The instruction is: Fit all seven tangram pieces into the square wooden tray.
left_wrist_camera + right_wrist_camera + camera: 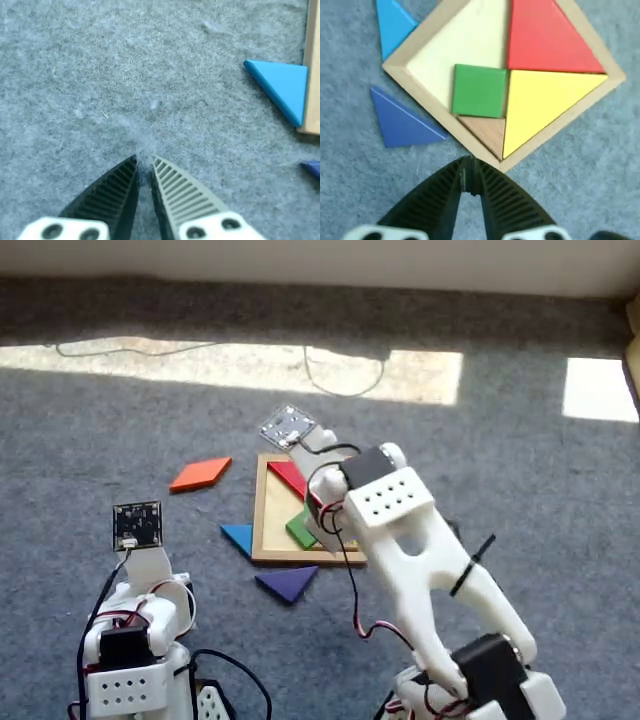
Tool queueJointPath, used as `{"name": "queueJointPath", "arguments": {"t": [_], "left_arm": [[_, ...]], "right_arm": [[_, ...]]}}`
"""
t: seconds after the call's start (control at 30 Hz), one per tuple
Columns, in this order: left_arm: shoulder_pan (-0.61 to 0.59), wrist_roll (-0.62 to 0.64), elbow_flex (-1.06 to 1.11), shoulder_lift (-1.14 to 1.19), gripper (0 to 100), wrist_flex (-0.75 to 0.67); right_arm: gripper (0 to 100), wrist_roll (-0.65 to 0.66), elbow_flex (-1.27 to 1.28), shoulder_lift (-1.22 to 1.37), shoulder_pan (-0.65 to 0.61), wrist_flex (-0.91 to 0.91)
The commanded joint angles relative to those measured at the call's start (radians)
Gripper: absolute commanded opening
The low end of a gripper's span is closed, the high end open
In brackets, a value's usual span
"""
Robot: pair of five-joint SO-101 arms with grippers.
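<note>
Wooden tray [465,40] holds red triangle [545,35], yellow triangle [540,105], green square [479,91].

Bright sun patches [250,370] cross the far carpet [100,460]; nearer area shaded.

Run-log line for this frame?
tray: red triangle, yellow triangle, green square, tan triangle | loose: cyan triangle, blue triangle, orange parallelogram | left pincer, right pincer: shut
</note>
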Motion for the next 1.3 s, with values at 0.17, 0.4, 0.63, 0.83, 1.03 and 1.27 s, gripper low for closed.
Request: {"name": "queueJointPath", "arguments": {"t": [0.17,0.4,0.63,0.83,1.03,1.27], "left_arm": [[-0.010,-0.005,0.021,-0.039,1,0.005],[-0.010,-0.005,0.021,-0.039,1,0.005],[-0.010,-0.005,0.021,-0.039,1,0.005],[-0.010,-0.005,0.021,-0.039,1,0.005],[-0.010,-0.005,0.021,-0.039,1,0.005],[-0.010,-0.005,0.021,-0.039,1,0.005]], "right_arm": [[0.5,-0.012,0.254,-0.355,0.124,0.013],[0.5,-0.011,0.527,-0.608,0.289,0.008],[0.5,-0.011,0.754,-0.889,0.473,-0.081],[0.5,-0.012,1.023,-1.113,0.570,-0.236],[0.5,-0.014,1.198,-1.345,0.613,-0.242],[0.4,-0.164,1.343,-1.598,0.634,-0.242]]}}
